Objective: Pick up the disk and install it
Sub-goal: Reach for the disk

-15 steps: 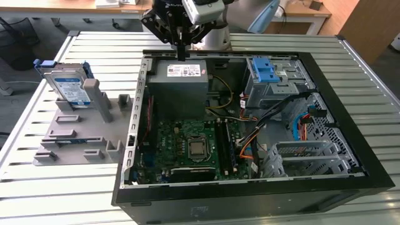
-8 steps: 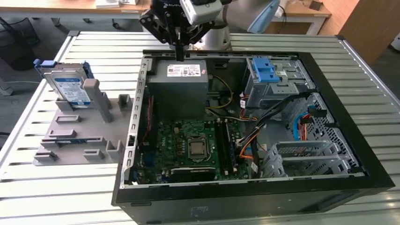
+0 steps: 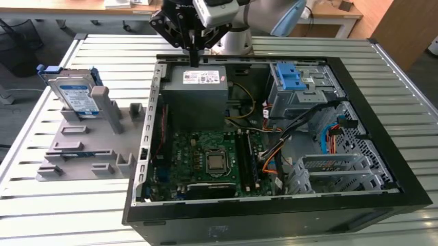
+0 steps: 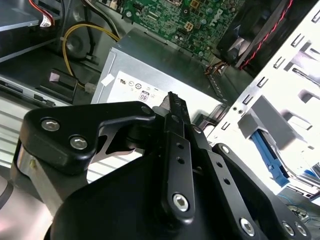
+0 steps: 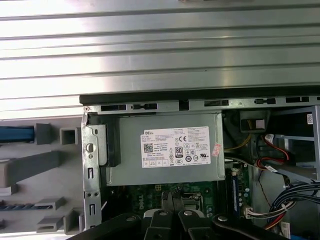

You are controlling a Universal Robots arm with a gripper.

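End effector (image 3: 196, 62): fingers together with nothing between them, hanging over the grey power supply box (image 3: 198, 97) at the far side of the open computer case (image 3: 274, 207).
Disk (image 3: 74, 96): stands on edge in the grey holder (image 3: 72, 151) on the bench (image 3: 102, 51), outside the case.
Direction: the disk lies to the exterior view's left of the end effector, well apart, beyond the case wall.
Long axis: close to upright, leaning a little.
Cage (image 3: 294, 89): inside the case, to the exterior view's right.
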